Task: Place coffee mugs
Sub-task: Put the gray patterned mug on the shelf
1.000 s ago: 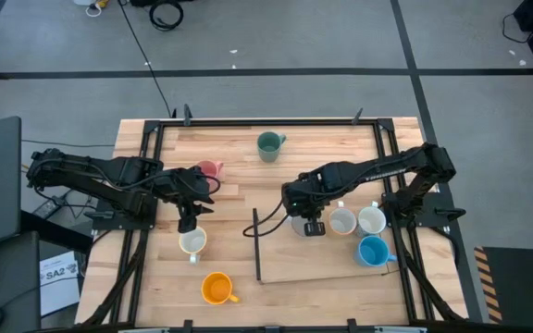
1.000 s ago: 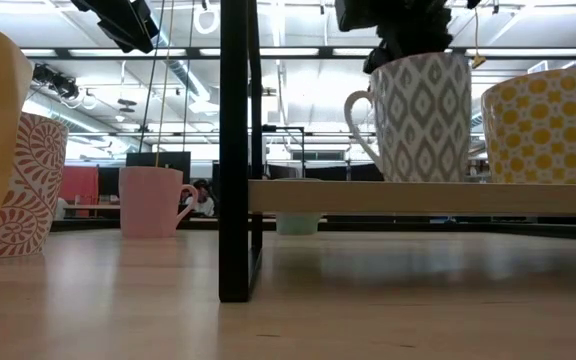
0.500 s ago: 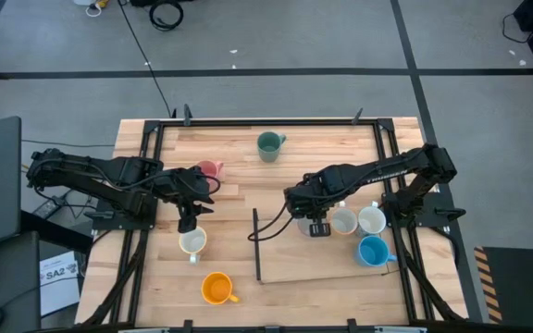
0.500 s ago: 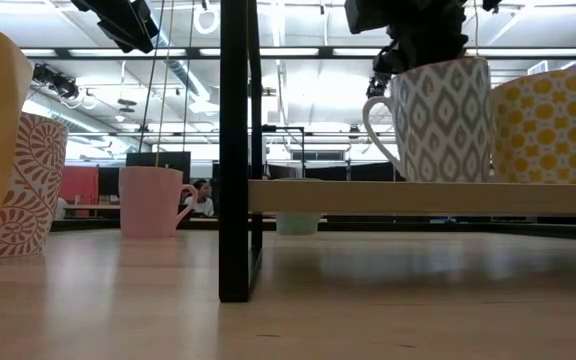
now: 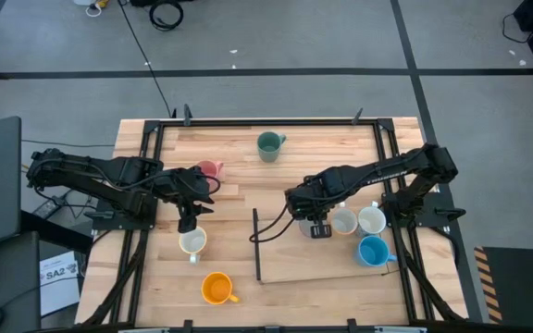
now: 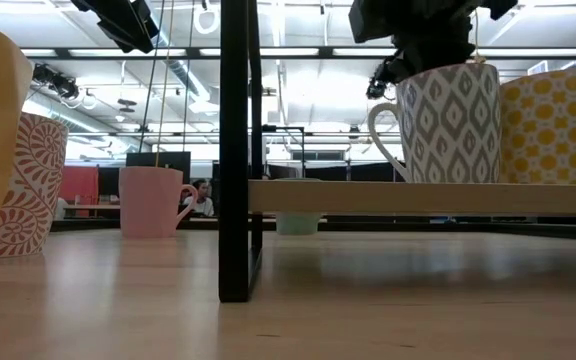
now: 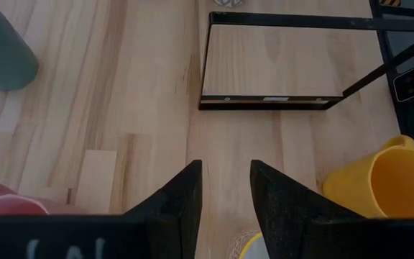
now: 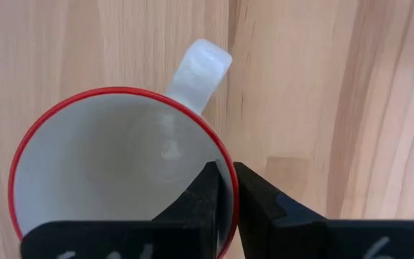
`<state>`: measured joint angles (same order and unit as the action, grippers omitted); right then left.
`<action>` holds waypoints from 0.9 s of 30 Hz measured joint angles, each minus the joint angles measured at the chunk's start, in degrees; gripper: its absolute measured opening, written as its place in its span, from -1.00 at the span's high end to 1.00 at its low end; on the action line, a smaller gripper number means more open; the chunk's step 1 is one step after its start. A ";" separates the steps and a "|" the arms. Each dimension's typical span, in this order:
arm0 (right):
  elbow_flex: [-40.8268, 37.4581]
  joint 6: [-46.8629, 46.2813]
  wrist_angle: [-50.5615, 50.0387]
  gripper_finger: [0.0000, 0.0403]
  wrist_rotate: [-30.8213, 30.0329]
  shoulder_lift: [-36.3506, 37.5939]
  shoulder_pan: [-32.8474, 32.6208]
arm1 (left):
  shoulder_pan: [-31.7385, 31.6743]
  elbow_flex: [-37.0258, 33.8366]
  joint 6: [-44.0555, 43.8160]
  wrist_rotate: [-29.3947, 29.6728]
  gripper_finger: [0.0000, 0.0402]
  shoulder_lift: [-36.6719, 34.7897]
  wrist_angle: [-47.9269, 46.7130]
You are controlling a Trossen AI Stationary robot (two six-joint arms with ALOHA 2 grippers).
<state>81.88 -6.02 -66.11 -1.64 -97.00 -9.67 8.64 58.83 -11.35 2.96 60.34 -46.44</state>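
So the right gripper (image 8: 223,188) is pinched shut on the rim of a grey-patterned mug (image 6: 450,124), the one with the red lip, one finger inside the wall and one outside. In the low view that mug looks to sit on the shelf (image 6: 418,196), or just barely above it, I can't tell which. It's right beside a yellow-patterned mug (image 6: 556,122) that's already parked there. From above, the shelf's right part also holds another white mug (image 5: 371,219) and a blue mug (image 5: 372,250).

My read is that the step in hand is setting this mug down next to its neighbours. The next move should be making sure the base is flat on the shelf, then opening the fingers and lifting straight up, so the inner finger doesn't drag the wall and tip it.

The left gripper (image 7: 225,188) hangs with its fingers apart, holding nothing, over the table's left part, above a white mug (image 5: 192,241). Still off the shelf are the pink mug (image 5: 211,171) near the left edge, the green mug (image 5: 268,145) by the far edge and the orange mug (image 5: 216,289) near the front edge.
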 joint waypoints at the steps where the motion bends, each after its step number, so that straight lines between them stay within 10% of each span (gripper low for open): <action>1: -0.49 0.02 0.50 0.81 0.02 0.10 0.00 | 0.00 0.00 0.01 0.00 0.39 0.00 0.02; 27: -1.14 1.64 1.29 0.57 0.56 -0.48 0.00 | 0.00 0.02 0.08 0.00 0.39 0.02 0.41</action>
<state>80.74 -4.38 -64.82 -1.08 -97.48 -9.67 8.64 58.85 -11.27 2.96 60.36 -46.02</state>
